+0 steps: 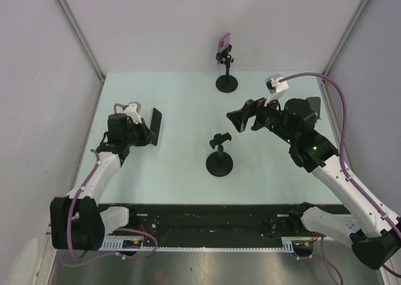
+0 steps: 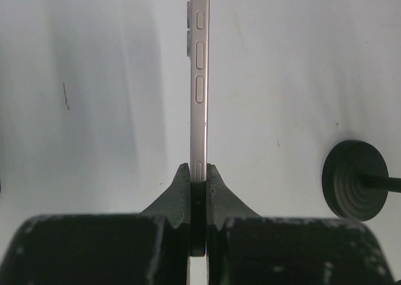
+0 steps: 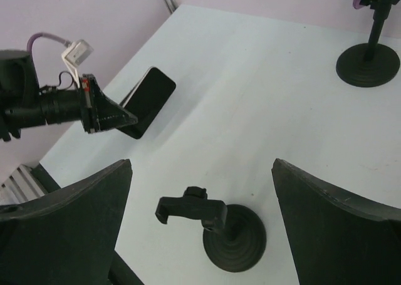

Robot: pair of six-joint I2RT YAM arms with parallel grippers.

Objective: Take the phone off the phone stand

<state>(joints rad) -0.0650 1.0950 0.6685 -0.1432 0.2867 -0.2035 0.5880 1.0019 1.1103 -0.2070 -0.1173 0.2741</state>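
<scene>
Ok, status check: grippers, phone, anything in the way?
Left gripper shut on phone, off to the left of the empty near stand. Right gripper open above it. Far stand holds a purple phone. Nothing blocking.

The phone (image 2: pixel 199 78) shows a smooth, satin metal edge, pale and faintly pink; its face is glossy black. The left claw (image 2: pixel 198 180) is matt black plastic, grainy and flecked grey. The phone stand (image 3: pixel 235 238) is matt black, its base ribbed in rings. The worktop (image 1: pixel 182 109) is pale, smooth and matt.
</scene>
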